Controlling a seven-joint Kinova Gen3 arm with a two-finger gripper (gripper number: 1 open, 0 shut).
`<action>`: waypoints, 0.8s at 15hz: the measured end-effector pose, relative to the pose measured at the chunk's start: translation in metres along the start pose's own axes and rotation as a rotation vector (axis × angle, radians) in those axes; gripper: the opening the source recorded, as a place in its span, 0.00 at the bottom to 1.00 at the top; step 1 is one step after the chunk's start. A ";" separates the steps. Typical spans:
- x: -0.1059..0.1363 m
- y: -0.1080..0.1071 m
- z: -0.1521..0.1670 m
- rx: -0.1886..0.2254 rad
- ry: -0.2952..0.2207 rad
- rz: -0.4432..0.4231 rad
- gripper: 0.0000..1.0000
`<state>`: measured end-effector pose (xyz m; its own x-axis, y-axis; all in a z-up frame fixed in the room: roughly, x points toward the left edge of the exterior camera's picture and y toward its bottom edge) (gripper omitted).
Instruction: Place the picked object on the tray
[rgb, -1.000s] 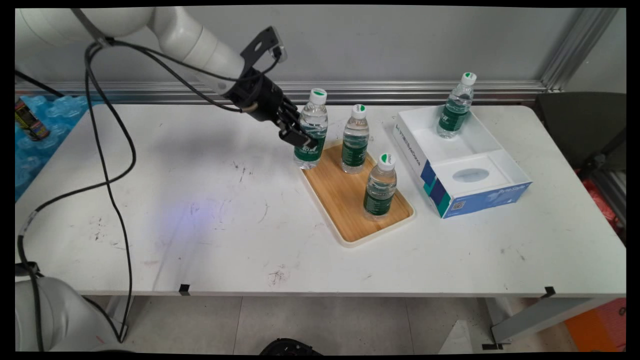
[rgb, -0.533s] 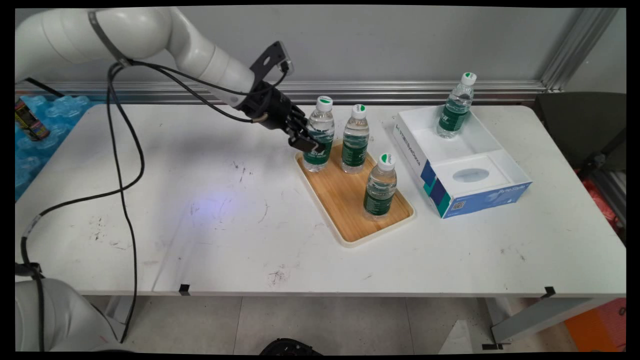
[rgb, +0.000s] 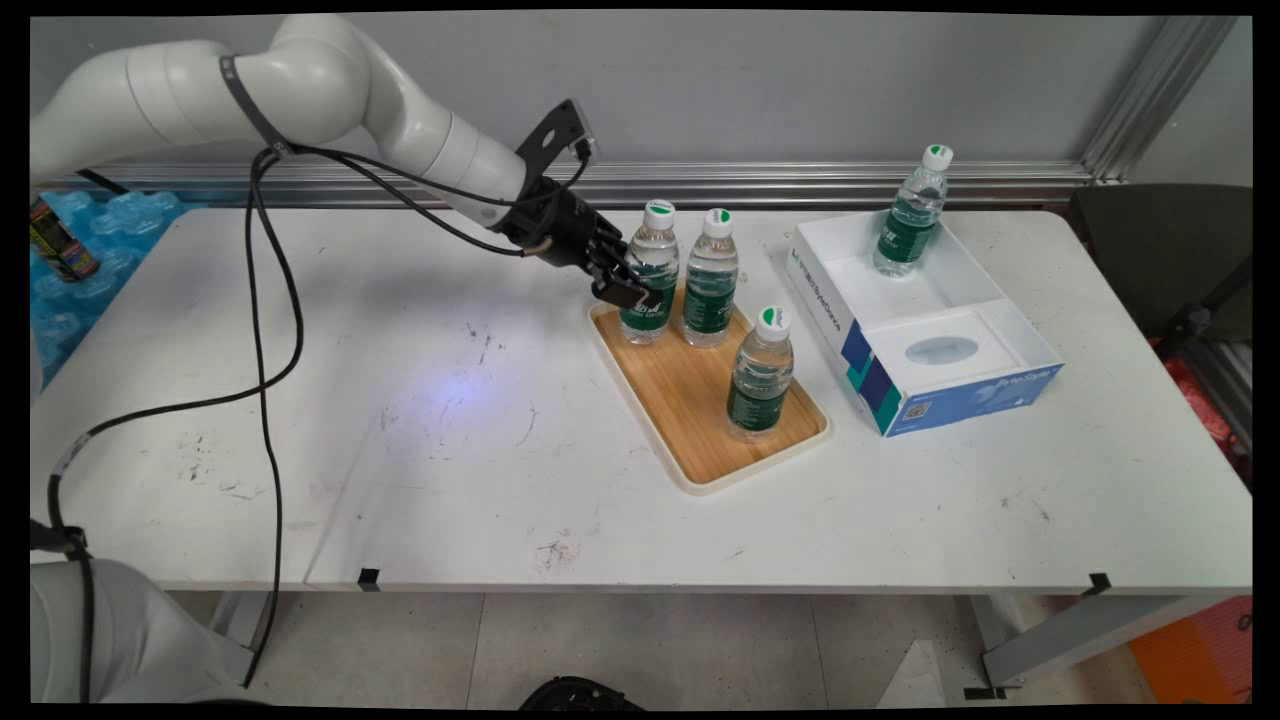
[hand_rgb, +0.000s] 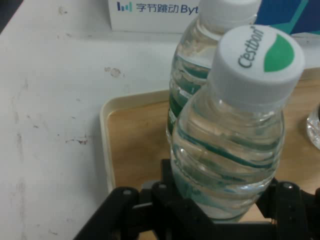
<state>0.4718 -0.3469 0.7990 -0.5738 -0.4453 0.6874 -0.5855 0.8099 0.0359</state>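
Note:
My gripper (rgb: 627, 287) is shut on a clear water bottle (rgb: 654, 250) with a green label and a white cap. The bottle is upright, its base down at the far left corner of the wooden tray (rgb: 690, 420). In the hand view this bottle (hand_rgb: 235, 145) fills the middle between the black linkage, with the tray's cream rim (hand_rgb: 106, 150) to its left. Close to its right stands a second bottle (rgb: 710, 280), seen just behind it in the hand view (hand_rgb: 192, 65). A third bottle (rgb: 760, 375) stands nearer the tray's front.
A white and blue open box (rgb: 940, 390) sits right of the tray with another bottle (rgb: 908, 215) in its far compartment. Blue packaging with a can (rgb: 60, 245) lies off the table's left end. A dark chair (rgb: 1170, 260) is at the right.
The gripper has carried the bottle right and down, from above the tray's left edge to the tray's far left corner, beside the second bottle.

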 end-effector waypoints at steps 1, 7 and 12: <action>-0.002 -0.001 0.003 0.000 0.002 0.000 0.00; -0.012 -0.005 0.018 0.001 0.012 -0.003 0.00; -0.018 -0.007 0.022 -0.006 0.013 -0.009 1.00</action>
<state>0.4739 -0.3527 0.7704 -0.5609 -0.4474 0.6966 -0.5872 0.8081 0.0461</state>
